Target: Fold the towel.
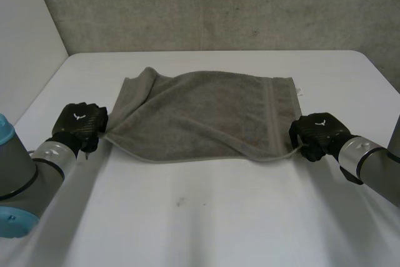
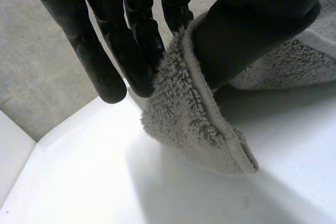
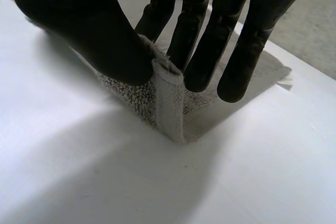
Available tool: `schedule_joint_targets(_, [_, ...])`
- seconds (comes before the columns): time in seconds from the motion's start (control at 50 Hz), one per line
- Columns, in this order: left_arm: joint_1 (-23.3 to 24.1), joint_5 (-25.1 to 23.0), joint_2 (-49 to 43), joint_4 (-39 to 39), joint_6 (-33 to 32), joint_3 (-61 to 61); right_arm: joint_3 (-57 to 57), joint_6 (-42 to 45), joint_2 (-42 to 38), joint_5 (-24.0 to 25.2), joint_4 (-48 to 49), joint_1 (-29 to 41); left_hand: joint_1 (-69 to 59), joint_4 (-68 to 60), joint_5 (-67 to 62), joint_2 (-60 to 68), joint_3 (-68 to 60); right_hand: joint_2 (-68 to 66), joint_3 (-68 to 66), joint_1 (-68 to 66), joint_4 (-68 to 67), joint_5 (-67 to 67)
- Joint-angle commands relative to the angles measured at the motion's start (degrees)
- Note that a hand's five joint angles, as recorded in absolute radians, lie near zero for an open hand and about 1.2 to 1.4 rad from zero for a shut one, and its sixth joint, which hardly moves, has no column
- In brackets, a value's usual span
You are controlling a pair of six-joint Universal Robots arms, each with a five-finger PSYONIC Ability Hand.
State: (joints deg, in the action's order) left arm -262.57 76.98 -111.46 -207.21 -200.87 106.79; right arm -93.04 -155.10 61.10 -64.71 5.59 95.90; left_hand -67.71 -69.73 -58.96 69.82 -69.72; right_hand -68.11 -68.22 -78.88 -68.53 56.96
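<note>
Broadly, a white rectangular table takes up the scene, backed at 12 o'clock by a rough grey concrete wall and at 9 o'clock by a plain white side panel.

On the table's middle lies a grey terry-cloth towel, spread mostly flat. Its long axis runs from 9 o'clock to 3 o'clock across the head view. A woven band crosses it near the 3 o'clock end. The 9 o'clock end is rumpled, its far corner turned over onto the cloth.

The grey left arm comes in from 8 o'clock and the grey right arm from 4 o'clock, one at either short end of the towel.

The black left hand has the towel's near corner at 8 o'clock. In the left wrist view its thumb presses the hemmed edge against the straight fingers, and the corner's tip hangs down to the table.

The black right hand has the near corner at 4 o'clock. In the right wrist view that corner stands upright, nipped between thumb and fingers.

A small white label sticks out from the towel's far corner at 2 o'clock. A tiny dark speck marks the table at 6 o'clock, well apart from the cloth.
</note>
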Motion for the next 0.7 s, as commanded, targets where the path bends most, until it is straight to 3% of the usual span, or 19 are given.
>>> schedule_joint_targets(0.02, [-0.84,0.45,1.68,0.06,0.57,-0.18,-0.39,-5.38,0.16,-0.07,2.40,-1.15,-12.29,-10.27,-11.04,10.18,-10.28,2.51,2.62,13.28,2.93,-1.36])
schedule_joint_targets(0.06, [-1.10,0.45,1.68,0.06,0.57,-0.18,-0.47,-5.21,-0.28,-0.07,2.58,-1.15,-12.29,-10.27,-11.04,10.18,-10.28,18.94,19.05,29.71,19.36,-17.79])
schedule_joint_targets(0.34, [-2.42,0.45,1.42,-0.03,1.01,-0.53,-0.03,-4.68,-3.35,0.11,2.49,-0.89,-12.29,-10.27,-11.04,10.18,-10.28,22.53,22.64,33.30,22.95,-21.38])
schedule_joint_targets(0.44, [-2.51,0.45,1.33,-0.03,1.27,-0.35,-0.21,-4.50,-3.71,-0.07,2.58,-0.71,-12.29,-10.27,-11.04,10.18,-10.28,17.15,17.26,27.92,17.57,-16.00])
schedule_joint_targets(0.48, [-2.51,0.45,1.25,-0.03,1.27,-0.27,-0.12,-5.03,-3.62,-0.07,3.19,-0.97,-12.29,-10.27,-11.04,10.18,-10.28,-7.75,-7.64,3.01,-7.33,8.91])
schedule_joint_targets(0.52, [-2.51,0.45,1.16,0.06,1.18,-0.18,-0.21,-5.47,-3.53,-0.15,4.24,-1.15,-12.29,-10.27,-11.04,10.18,-10.28,-11.85,-11.74,-1.09,-11.43,13.00])
schedule_joint_targets(0.66, [-2.42,0.72,1.33,0.76,1.09,0.00,0.23,-5.38,-2.04,-0.86,6.45,-1.59,-12.29,-10.27,-11.04,10.18,-10.28,-11.89,-11.78,-1.12,-11.47,13.04])
schedule_joint_targets(0.7, [-1.72,0.54,1.42,1.89,0.57,0.43,0.49,-4.68,1.55,-0.86,4.96,-1.77,-12.29,-10.27,-11.04,10.18,-10.28,-11.89,-11.78,-1.12,-11.47,13.04])
